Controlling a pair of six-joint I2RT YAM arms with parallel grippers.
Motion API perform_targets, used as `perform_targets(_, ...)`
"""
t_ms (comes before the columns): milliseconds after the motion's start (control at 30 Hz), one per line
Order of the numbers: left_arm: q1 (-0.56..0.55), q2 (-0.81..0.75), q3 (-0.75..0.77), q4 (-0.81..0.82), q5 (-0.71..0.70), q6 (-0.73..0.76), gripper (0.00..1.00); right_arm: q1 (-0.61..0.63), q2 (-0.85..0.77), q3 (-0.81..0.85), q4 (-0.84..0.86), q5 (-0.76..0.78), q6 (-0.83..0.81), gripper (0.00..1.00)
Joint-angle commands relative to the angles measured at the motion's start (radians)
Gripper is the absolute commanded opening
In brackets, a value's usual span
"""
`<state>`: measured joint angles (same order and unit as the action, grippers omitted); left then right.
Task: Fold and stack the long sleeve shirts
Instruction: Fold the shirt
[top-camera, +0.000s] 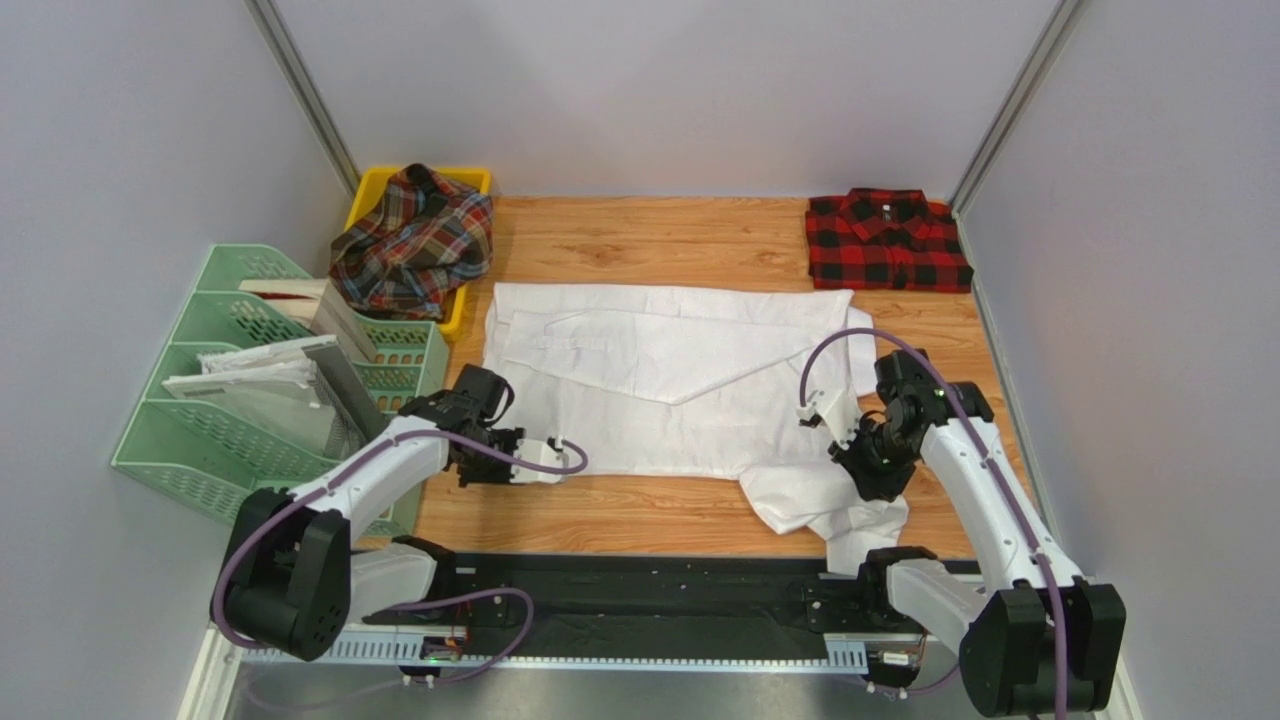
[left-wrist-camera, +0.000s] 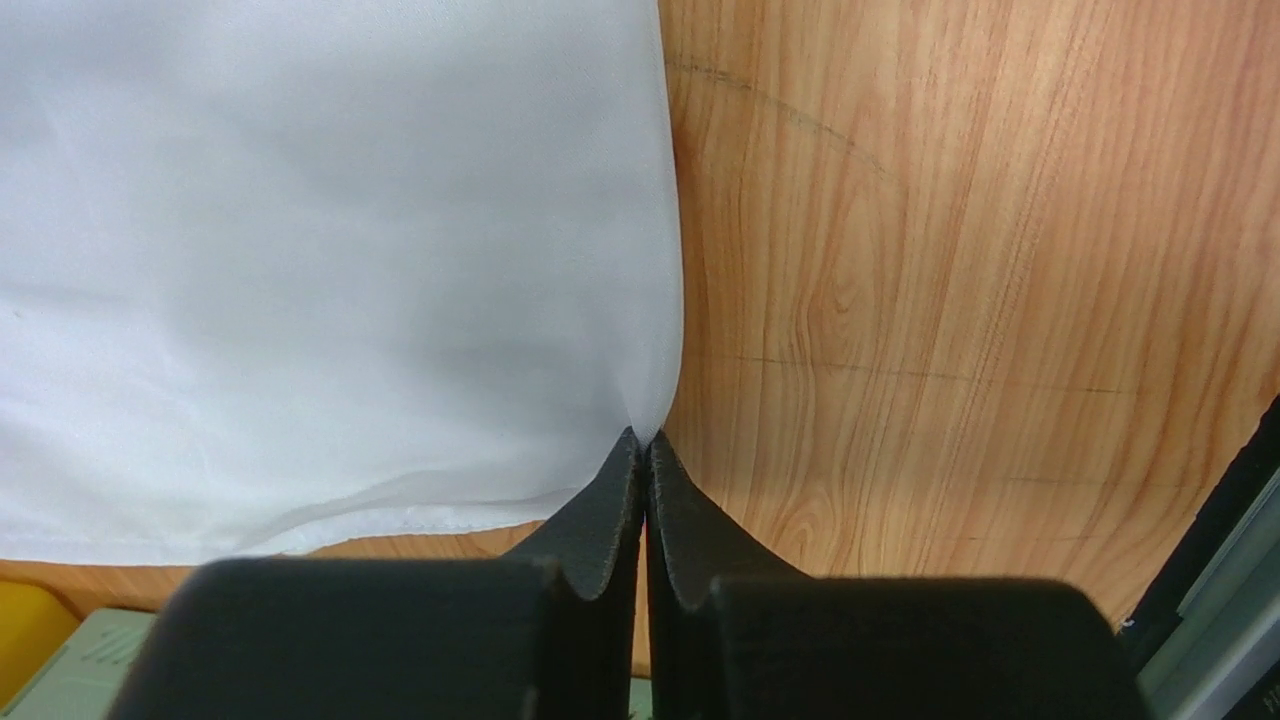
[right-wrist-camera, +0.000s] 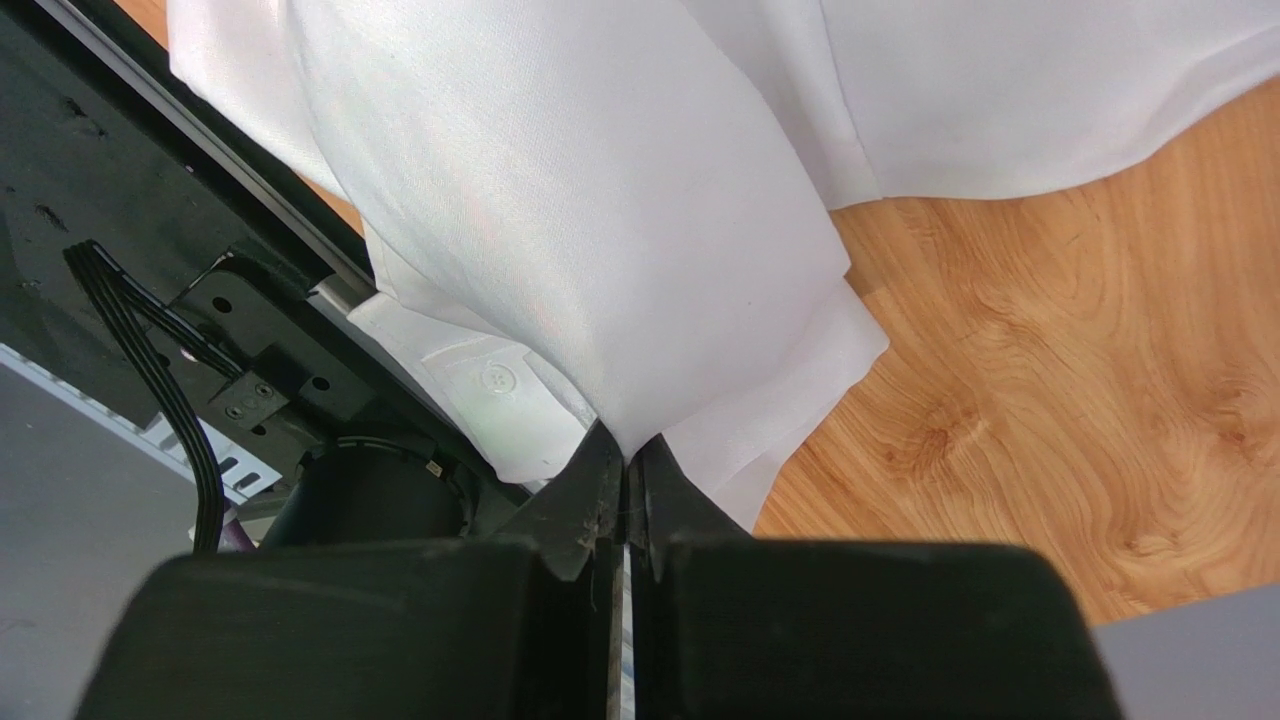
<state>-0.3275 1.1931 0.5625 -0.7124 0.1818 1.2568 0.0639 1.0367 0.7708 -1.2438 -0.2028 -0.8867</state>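
Because your jaws both clamp the white shirt at its near edge, you seem poised to fold it.

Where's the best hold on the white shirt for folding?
Its two near corners, approached from the arms' side: the white shirt lies spread flat, that edge nearest. The left gripper is shut on the left corner; the right gripper pinches bunched cloth at the right.

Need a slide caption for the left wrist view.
Left gripper jaws shut on a white shirt corner, wooden table beside.
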Motion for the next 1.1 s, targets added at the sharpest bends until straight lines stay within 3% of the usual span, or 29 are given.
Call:
perform_targets(0, -0.004, -0.078, -0.015, -0.062, 0.001, 0.030, 0.00, -0.013, -0.053, 0.056, -0.043, -0.018, 0.011, 0.00)
perform_targets(233, -0.002, -0.182, 0.066, -0.212, 0.059, 0.016, 0.00, -0.055, -0.096, 0.110, -0.094, -0.024, -0.017, 0.00)
perform_targets(433, 0.034, -0.130, 0.235, -0.254, 0.099, -0.034, 0.00, -0.110, -0.031, 0.243, -0.089, -0.037, -0.017, 0.00)
perform_targets(733, 0.119, 0.212, 0.580, -0.174, 0.091, -0.114, 0.00, -0.108, 0.333, 0.600, -0.059, -0.056, 0.029, 0.00)
perform_targets(1067, 0.153, 0.522, 0.823, -0.153, 0.047, -0.117, 0.00, -0.101, 0.686, 0.893, -0.054, -0.024, 0.048, 0.00)
